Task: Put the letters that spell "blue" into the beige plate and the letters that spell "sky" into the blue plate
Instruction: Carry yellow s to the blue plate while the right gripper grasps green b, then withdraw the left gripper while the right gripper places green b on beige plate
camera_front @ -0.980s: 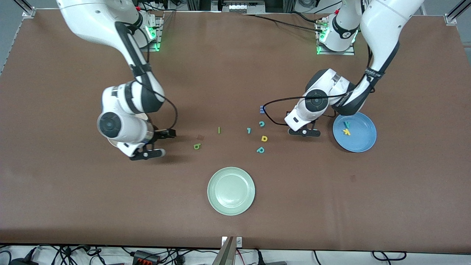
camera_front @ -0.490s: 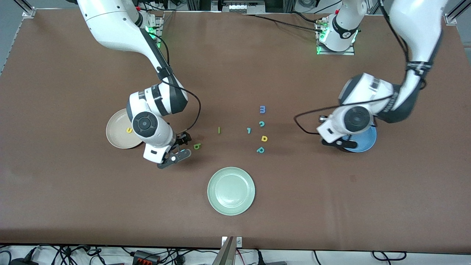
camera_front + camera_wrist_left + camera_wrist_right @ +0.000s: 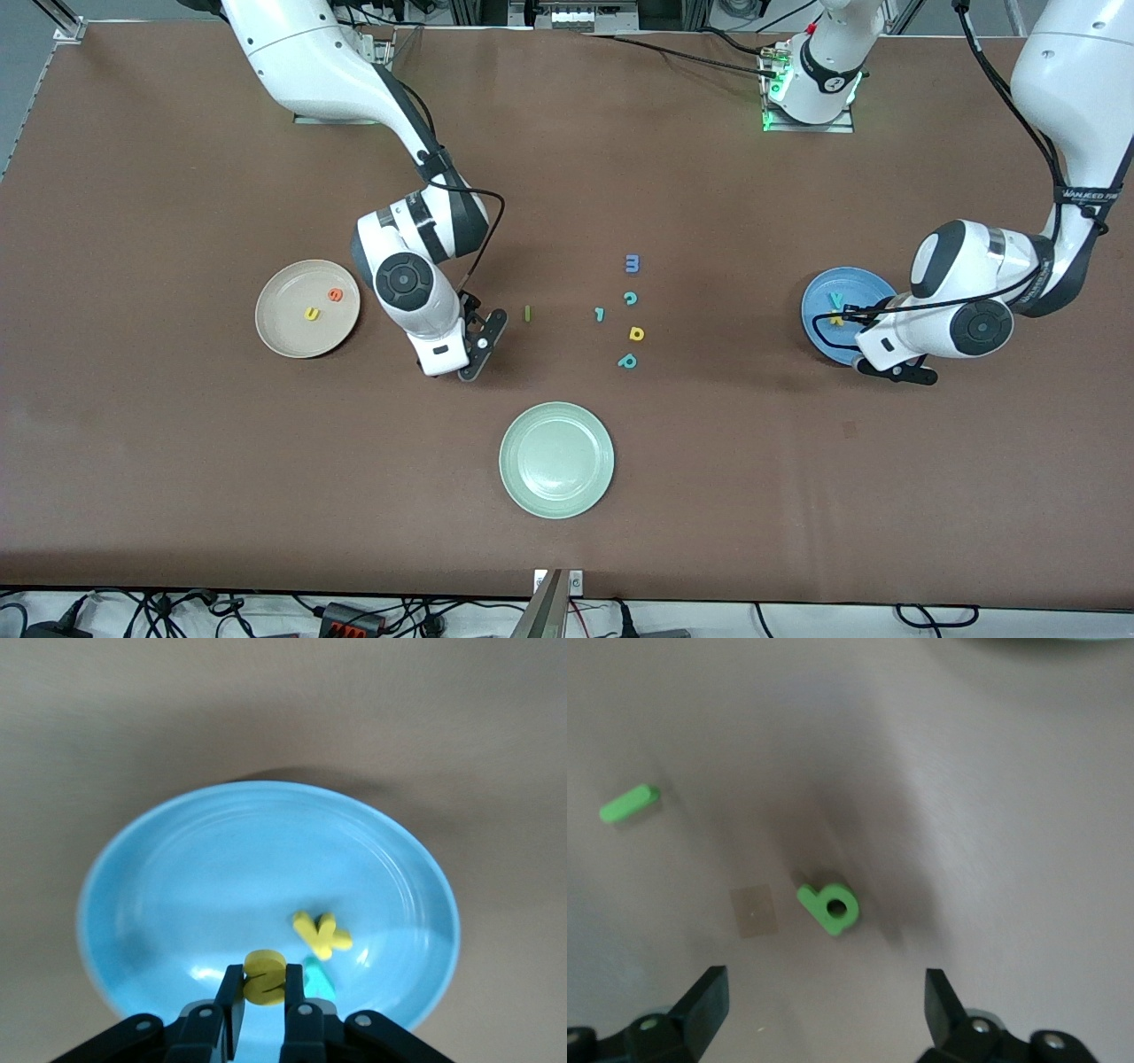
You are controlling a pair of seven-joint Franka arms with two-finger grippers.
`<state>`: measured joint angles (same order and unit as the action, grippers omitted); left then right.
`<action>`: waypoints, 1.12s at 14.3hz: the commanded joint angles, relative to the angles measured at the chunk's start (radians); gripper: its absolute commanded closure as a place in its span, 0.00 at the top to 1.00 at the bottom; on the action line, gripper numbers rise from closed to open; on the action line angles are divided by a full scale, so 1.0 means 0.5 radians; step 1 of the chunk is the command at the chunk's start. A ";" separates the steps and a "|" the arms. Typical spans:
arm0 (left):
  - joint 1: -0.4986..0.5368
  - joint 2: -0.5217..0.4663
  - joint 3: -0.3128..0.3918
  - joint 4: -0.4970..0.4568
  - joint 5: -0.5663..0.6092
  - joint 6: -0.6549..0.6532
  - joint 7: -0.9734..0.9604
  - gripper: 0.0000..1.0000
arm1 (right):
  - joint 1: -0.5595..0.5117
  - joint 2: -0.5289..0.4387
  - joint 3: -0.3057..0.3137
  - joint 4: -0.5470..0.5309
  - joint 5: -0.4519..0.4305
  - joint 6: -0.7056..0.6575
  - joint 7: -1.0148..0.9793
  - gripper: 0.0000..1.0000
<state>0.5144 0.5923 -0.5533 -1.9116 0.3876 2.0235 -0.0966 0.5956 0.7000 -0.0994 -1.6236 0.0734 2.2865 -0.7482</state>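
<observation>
The beige plate (image 3: 282,335) holds the yellow u (image 3: 312,313) and the orange e (image 3: 335,295). My right gripper (image 3: 475,344) (image 3: 824,983) hangs open over the green b (image 3: 830,905), which the arm hides in the front view. The thin green l (image 3: 527,313) (image 3: 629,804) lies beside it. My left gripper (image 3: 895,370) (image 3: 264,994) is shut on the yellow s (image 3: 264,976), held over the blue plate (image 3: 819,341) (image 3: 177,868) by its rim. In that plate lie the yellow k (image 3: 322,935) and the teal y (image 3: 834,299) (image 3: 319,980).
Loose letters lie mid-table: a blue m (image 3: 632,263), a teal c (image 3: 630,299), a small teal letter (image 3: 600,314), a yellow a-like letter (image 3: 636,333) and a teal p (image 3: 627,361). A pale green plate (image 3: 556,459) sits nearer the front camera.
My right arm has swung from beside the beige plate to over the green b. My left arm has carried the yellow s from the loose letters to the blue plate.
</observation>
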 commanded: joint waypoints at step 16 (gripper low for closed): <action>0.002 -0.187 -0.476 0.993 0.013 -1.043 0.012 1.00 | 0.042 0.066 -0.001 -0.109 -0.030 0.397 -0.832 0.69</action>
<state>0.5190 0.4837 -0.7592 -1.5401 0.3881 1.5666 -0.0981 0.6064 0.7319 -0.1000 -1.6728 0.0678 2.4665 -1.1460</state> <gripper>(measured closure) 0.000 0.304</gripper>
